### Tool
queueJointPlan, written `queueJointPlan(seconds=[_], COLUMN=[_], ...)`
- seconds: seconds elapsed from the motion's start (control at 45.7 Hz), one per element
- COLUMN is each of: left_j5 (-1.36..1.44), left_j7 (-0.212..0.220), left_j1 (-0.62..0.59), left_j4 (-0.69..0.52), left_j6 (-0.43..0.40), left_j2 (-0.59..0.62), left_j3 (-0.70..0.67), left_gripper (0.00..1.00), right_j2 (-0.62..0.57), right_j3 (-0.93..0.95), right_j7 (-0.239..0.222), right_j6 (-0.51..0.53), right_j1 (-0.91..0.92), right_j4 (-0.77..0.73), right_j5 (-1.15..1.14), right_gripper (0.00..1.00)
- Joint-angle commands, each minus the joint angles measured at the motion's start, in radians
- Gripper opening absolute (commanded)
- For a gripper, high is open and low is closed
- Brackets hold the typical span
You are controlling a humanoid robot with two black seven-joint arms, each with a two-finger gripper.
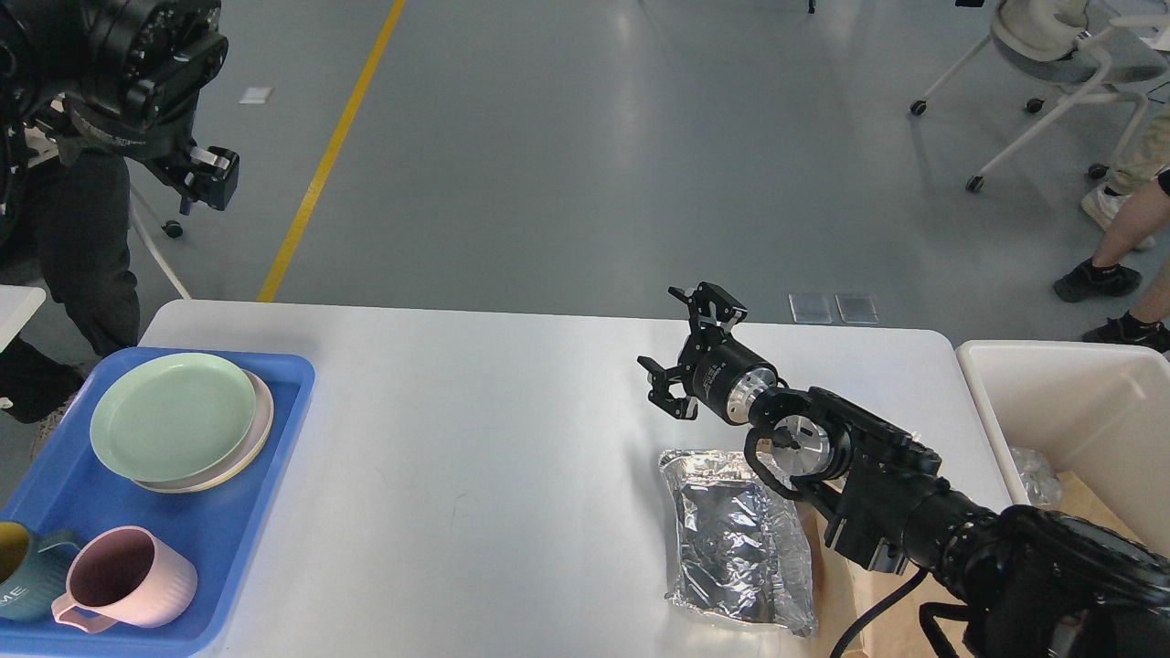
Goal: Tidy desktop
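Foil bag [739,539] sits on the desktop [475,439] at its near right, crinkly, light, soft; probably slippery, so pinch the top seam edge. Right gripper [687,352] hovers just beyond the bag, fingers spread wide, empty, wrist angled up-left. Left gripper [212,175] is raised far left off the table; can't tell its state.

Layout on the desktop [475,411]. Left edge: a tray [265,475] holding 2 stacked plates [174,416] at its rear and 2 mugs, one [123,578] right of the other [23,571], at its front. Right front: a foil bag [736,539]. Above and behind the bag: the right gripper [687,352]. Beyond the right edge: a bin [1079,420].
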Motion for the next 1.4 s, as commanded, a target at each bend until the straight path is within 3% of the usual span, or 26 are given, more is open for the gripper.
queueJointPlan(seconds=[0.0,0.285,0.328,0.766,0.919,1.029,1.291,1.379], left_j5=[0.017,0.02,0.007,-0.128,-0.175,-0.18,-0.184,-0.184], left_j7=[0.069,0.32,0.34,0.344,0.347,0.347,0.347,0.347], left_j1=[0.001,0.051,0.065,0.183,0.281,0.37,0.622,0.669], left_j4=[0.0,0.04,0.048,0.265,0.272,0.272,0.276,0.276], left_j6=[0.0,0.0,0.0,0.0,0.0,0.0,0.317,0.379], left_j2=[-0.005,0.041,0.069,0.359,0.536,0.598,0.626,0.624], left_j3=[0.031,0.032,0.018,-0.423,-0.719,-0.928,-1.414,-1.569], left_gripper=[0.96,0.96,0.96,0.96,0.96,0.96,0.96,0.96], right_j2=[0.0,0.0,0.0,0.0,0.0,0.0,0.0,0.0], right_j3=[0.0,0.0,0.0,0.0,0.0,0.0,0.0,0.0], right_j7=[0.001,0.001,0.001,0.001,0.001,0.001,0.001,-0.001], right_j6=[0.0,0.0,0.0,0.0,0.0,0.0,0.0,0.0], right_j1=[0.0,0.0,0.0,0.0,0.0,0.0,0.0,0.0], right_j4=[-0.001,0.001,0.001,0.001,0.001,0.001,0.001,-0.001], right_j5=[0.0,0.0,0.0,0.0,0.0,0.0,0.0,0.0], right_gripper=[1.0,1.0,1.0,1.0,1.0,1.0,1.0,1.0])
